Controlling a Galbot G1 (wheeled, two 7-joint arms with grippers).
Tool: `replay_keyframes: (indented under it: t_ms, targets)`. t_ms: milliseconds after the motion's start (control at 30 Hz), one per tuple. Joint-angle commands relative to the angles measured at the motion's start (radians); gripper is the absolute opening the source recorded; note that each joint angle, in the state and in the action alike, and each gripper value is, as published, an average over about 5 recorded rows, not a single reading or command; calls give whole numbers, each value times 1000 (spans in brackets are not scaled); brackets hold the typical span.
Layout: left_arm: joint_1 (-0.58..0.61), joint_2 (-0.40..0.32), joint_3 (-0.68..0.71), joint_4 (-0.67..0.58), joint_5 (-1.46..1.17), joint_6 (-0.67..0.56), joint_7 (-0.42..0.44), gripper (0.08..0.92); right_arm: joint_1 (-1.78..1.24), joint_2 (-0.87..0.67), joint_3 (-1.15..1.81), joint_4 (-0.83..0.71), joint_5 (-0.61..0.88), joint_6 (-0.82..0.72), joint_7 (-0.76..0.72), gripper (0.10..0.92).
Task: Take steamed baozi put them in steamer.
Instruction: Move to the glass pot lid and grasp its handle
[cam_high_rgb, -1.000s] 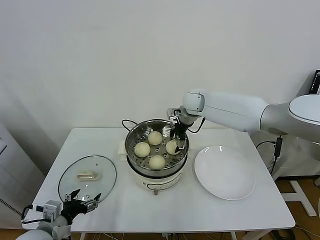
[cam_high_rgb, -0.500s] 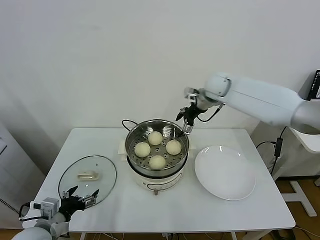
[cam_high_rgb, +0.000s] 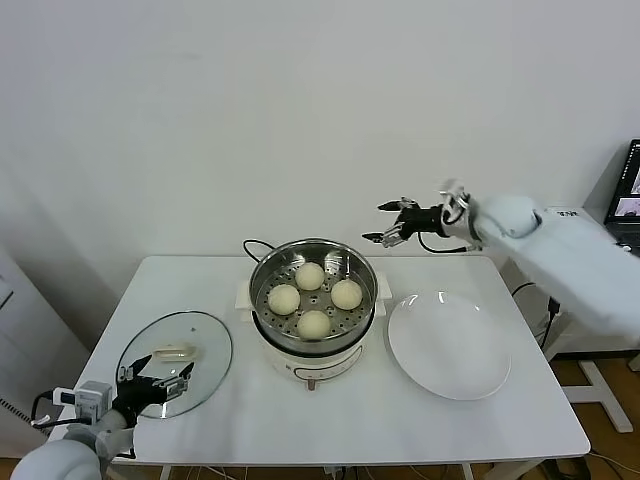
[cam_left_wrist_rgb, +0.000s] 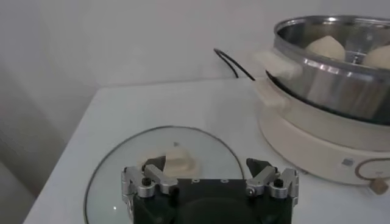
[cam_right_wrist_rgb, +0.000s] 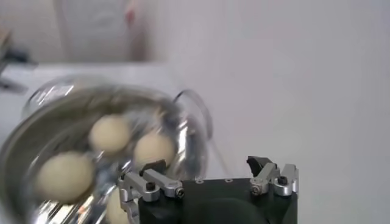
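Several cream-white baozi (cam_high_rgb: 314, 323) lie in the round steel steamer (cam_high_rgb: 263, 281) on its white base, mid-table. They show blurred in the right wrist view (cam_right_wrist_rgb: 109, 133), and two show in the left wrist view (cam_left_wrist_rgb: 329, 45). My right gripper (cam_high_rgb: 385, 224) is open and empty, raised in the air to the right of the steamer and above its rim. My left gripper (cam_high_rgb: 158, 379) is open and empty, low at the front left by the glass lid.
A flat white plate (cam_high_rgb: 448, 344) lies right of the steamer. The oval glass lid (cam_high_rgb: 175, 358) with a cream handle (cam_left_wrist_rgb: 180, 163) lies front left. A black cord (cam_high_rgb: 250, 244) runs behind the steamer. A wall stands behind the table.
My right gripper rose out of the steamer and swung up and to the right, away from the baozi. My left gripper shifted slightly by the lid.
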Motion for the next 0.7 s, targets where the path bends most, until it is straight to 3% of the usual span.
replay_keyframes:
  t_ms: [33, 300, 533, 700]
  targets:
    - [-27, 15, 2, 5, -8, -11, 4, 823, -740, -63, 723, 195, -65, 145, 393, 823]
    - [-64, 9, 20, 15, 48, -24, 9, 823, -1033, 162, 999, 310, -259, 177, 561, 823]
    - [-63, 18, 31, 45, 180, -57, 39, 823, -1207, 332, 1184, 319, -434, 222, 538, 823]
    - [-62, 26, 44, 113, 523, -156, 95, 823, -1265, 415, 1226, 324, -491, 229, 501, 823]
